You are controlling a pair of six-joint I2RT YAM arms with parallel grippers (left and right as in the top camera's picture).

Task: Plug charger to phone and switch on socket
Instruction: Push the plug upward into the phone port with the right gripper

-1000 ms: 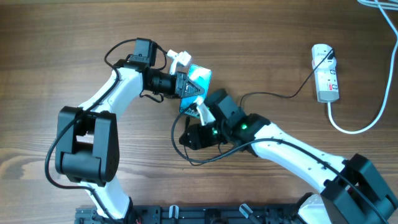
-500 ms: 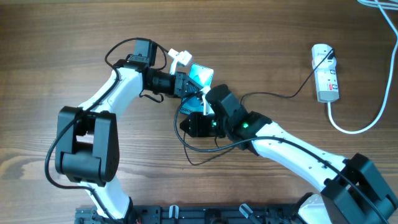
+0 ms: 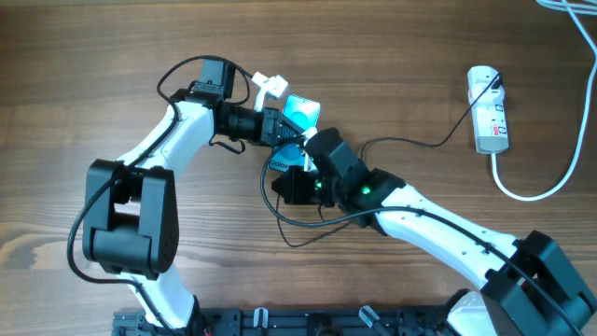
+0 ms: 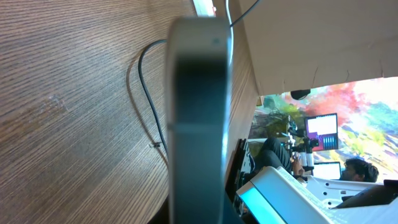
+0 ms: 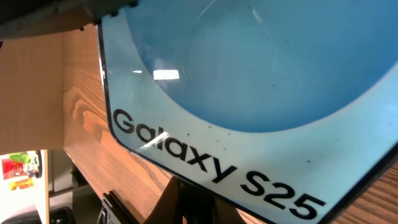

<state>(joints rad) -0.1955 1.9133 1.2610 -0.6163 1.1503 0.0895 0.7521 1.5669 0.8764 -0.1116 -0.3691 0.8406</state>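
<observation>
My left gripper point(image 3: 278, 123) is shut on the phone point(image 3: 301, 113) and holds it tilted above the table; in the left wrist view the phone point(image 4: 199, 112) shows edge-on. My right gripper point(image 3: 297, 161) sits right at the phone's lower end, shut on the dark tip of the charger point(image 5: 199, 200). That tip lies just under the white "Galaxy S25" strip of the phone point(image 5: 249, 81); whether it is in the port is hidden. The charger's thin black cable point(image 3: 420, 143) runs from the socket point(image 3: 489, 121) at the far right and loops under my right arm.
A thicker white cord point(image 3: 550, 191) curves from the socket to the table's right edge. A slack loop of the black cable point(image 3: 291, 235) lies on the wood below my right gripper, and also shows in the left wrist view point(image 4: 146, 93).
My right gripper has moved up, closing in on the phone's lower end. My left gripper has held the phone nearly still.
</observation>
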